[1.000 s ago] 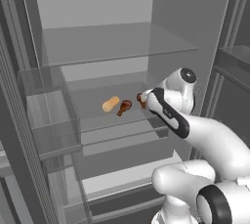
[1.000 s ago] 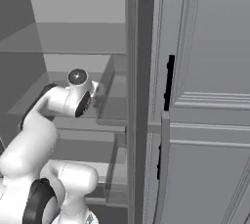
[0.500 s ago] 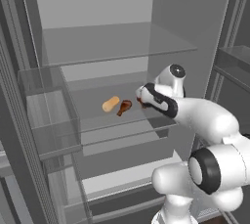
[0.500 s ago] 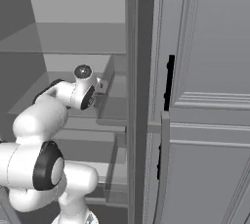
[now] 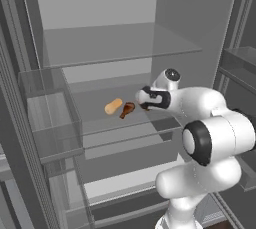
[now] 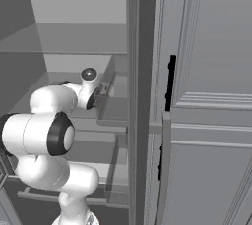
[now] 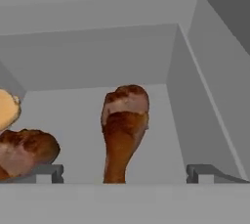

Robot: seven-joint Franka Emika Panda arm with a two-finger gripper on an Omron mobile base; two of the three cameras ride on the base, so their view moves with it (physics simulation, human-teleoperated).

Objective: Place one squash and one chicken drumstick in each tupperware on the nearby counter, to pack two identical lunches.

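- A chicken drumstick [image 7: 123, 130] stands in the middle of the hand view, its meaty end up at 12 o'clock and its narrow bone end down at 6 o'clock, between the two fingertips [image 7: 49, 172] of the tool [image 7: 126, 173].
- The tool's jaws are spread wide, one tip at 8 o'clock and the other at 4 o'clock of that drumstick; neither pad touches it, and nothing is held.
- A second drumstick [image 7: 24, 150] lies at 9 o'clock of the first, just above the left tip (whether it touches that tip I cannot tell).
- A pale tan squash [image 7: 7, 108] peeks in at 10 o'clock, cut off by the picture's edge, just beside the second drumstick.
- In the left base view the squash [image 5: 113, 106] and a brown drumstick [image 5: 127, 109] lie side by side in a walled drawer [image 5: 95, 108] inside an open grey fridge [image 5: 90, 3], the squash at 9 o'clock of the drumstick.
- The tool [image 5: 142, 99] sits at 3 o'clock of them, just above the drawer's floor, at the end of the white arm [image 5: 200, 108] that comes in from 4 o'clock.
- A glass shelf [image 5: 115, 43] lies above at 12 o'clock, and a clear door bin [image 5: 47, 118] hangs at 9 o'clock.
- In the right base view the arm [image 6: 49, 116] reaches past the fridge's door edge [image 6: 138, 96], beside a grey panelled door [image 6: 211, 96] with a black handle [image 6: 171, 84].
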